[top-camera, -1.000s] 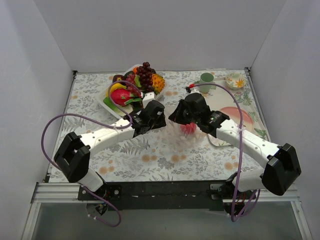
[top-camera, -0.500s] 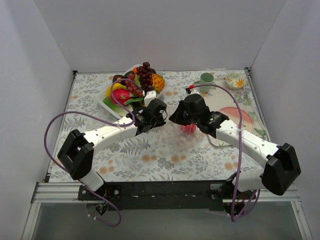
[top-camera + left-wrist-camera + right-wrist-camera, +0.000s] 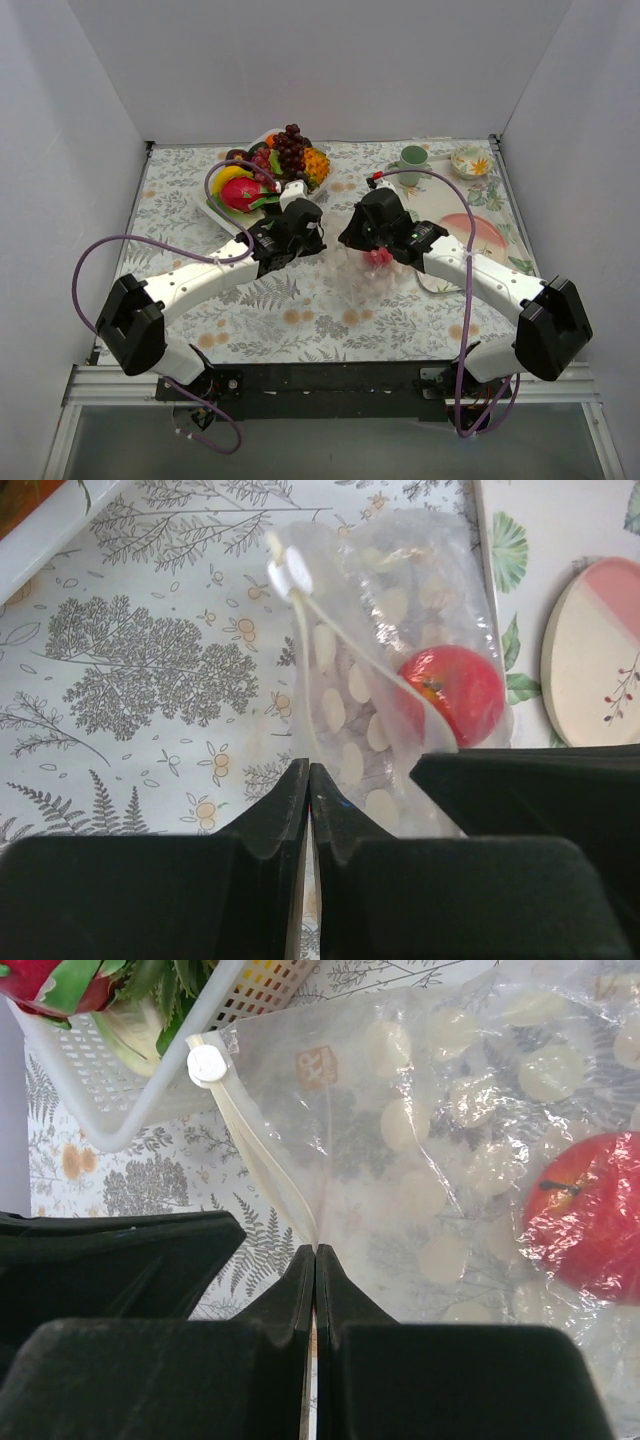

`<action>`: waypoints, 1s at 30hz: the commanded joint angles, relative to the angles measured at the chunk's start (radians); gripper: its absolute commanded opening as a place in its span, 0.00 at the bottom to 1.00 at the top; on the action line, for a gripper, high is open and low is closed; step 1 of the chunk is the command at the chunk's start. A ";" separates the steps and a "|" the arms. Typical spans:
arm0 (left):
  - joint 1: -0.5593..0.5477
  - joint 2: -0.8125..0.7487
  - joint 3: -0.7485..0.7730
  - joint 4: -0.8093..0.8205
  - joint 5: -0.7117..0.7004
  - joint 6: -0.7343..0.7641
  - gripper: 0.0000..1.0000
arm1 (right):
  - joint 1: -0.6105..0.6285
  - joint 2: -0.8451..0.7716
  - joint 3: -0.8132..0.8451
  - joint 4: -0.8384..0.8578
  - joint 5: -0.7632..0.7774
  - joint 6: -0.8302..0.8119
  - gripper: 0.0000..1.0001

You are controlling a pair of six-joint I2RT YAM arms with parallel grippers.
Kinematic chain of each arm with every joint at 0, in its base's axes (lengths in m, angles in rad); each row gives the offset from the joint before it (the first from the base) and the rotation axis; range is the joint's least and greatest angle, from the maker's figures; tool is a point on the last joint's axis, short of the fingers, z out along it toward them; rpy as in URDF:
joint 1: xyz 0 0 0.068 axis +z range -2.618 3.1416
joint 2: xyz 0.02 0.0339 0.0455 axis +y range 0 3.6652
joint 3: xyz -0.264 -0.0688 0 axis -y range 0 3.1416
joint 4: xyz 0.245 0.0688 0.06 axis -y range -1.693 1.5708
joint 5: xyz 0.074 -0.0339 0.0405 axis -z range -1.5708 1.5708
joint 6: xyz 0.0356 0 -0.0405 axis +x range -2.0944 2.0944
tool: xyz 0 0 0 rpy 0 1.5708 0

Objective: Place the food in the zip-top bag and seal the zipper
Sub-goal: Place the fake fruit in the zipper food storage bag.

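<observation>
The zip-top bag [image 3: 366, 278] hangs crinkled from my right gripper, with a red round fruit [image 3: 378, 258] inside it. In the left wrist view the zipper [image 3: 305, 670] runs from its white slider [image 3: 290, 577] down to my right gripper, and my left gripper [image 3: 309, 770] is shut beside that strip; the red fruit [image 3: 452, 695] shows through the bag [image 3: 400, 600]. My right gripper [image 3: 316, 1250] is shut on the bag's mouth edge just below the zipper [image 3: 265, 1160]. More food lies on the white tray [image 3: 222, 220]: a grape bunch [image 3: 290, 148] and a pink-red fruit [image 3: 240, 193].
A green cup [image 3: 413, 157] and a small bowl [image 3: 470, 160] stand at the back right. A pink and white plate [image 3: 478, 232] lies under the right arm. The tray's mesh wall [image 3: 150, 1100] is close beside the bag's slider [image 3: 208, 1063]. White walls enclose the table.
My left gripper has closed beside the zipper strip, and the left arm's elbow has swung left and toward the front. The right gripper has stayed shut on the bag.
</observation>
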 commanded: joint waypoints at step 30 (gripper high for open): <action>0.006 0.167 0.133 -0.036 -0.049 0.007 0.18 | -0.002 -0.041 0.027 0.011 0.044 -0.013 0.01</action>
